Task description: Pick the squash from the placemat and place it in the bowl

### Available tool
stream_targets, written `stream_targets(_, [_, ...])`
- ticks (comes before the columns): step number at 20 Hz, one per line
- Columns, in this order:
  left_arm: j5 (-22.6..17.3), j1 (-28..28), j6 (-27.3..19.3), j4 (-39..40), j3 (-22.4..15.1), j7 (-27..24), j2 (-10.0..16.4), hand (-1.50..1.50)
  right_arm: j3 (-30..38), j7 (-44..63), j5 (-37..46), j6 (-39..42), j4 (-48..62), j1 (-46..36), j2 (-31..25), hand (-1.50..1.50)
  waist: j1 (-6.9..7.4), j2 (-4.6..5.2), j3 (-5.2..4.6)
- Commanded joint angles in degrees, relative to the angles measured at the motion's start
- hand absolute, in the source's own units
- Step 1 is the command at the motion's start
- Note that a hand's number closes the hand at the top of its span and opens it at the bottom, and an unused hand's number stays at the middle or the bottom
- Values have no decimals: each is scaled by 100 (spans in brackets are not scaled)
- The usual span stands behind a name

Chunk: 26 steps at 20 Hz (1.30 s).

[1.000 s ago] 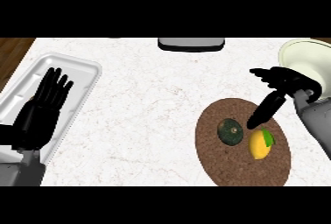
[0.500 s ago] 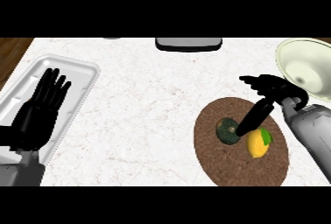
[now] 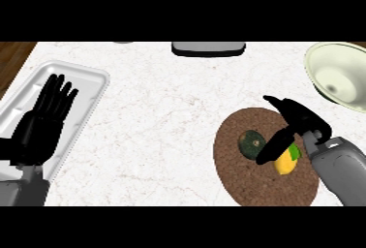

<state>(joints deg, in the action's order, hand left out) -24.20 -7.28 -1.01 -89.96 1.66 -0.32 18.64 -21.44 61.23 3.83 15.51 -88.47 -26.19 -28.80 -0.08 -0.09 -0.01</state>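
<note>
Over the brown placemat [image 3: 243, 186] my right hand [image 3: 298, 118] hangs with fingers [image 3: 275, 147] straight and thumb spread wide, holding nothing. Its thumb tip lies between the dark green squash [image 3: 250, 144] and a yellow fruit [image 3: 286, 163], both on the mat. My left hand [image 3: 43, 128] rests open, fingers up, above the white tray [image 3: 89, 85] at the left. Bare white bench [image 3: 157, 121] stretches between tray and mat. The pale bowl [image 3: 336, 72] sits at the far right edge, apart from the mat. A wood strip [image 3: 14, 53] shows at the far-left corner.
</note>
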Motion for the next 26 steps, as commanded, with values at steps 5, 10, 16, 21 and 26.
stream_targets(5, [149, 300, 18, -409, 74, 167, -208, 0, -126, 200, 1069, -245, -14, 421, 710, -150, 29, 4, 1])
stream_targets(10, [420, -267, -121, -116, 8, 344, -314, 0, -81, 128, 1194, 44, 181, 521, 837, -150, -2, 8, 1])
stream_targets(16, [326, 103, 345, -86, 251, 121, -311, 0, 254, -410, 1540, 220, 1150, 163, 1101, -150, 47, 11, 1])
stream_targets(21, [348, -222, 257, 20, 448, 374, -280, 0, 626, -811, 1548, 615, 1745, -16, 1066, -150, 37, 13, 2])
stream_targets(26, [363, -164, 360, 8, 378, 320, -348, 0, -82, -1022, 2040, 789, 1341, 278, 1076, 150, 42, 4, 1])
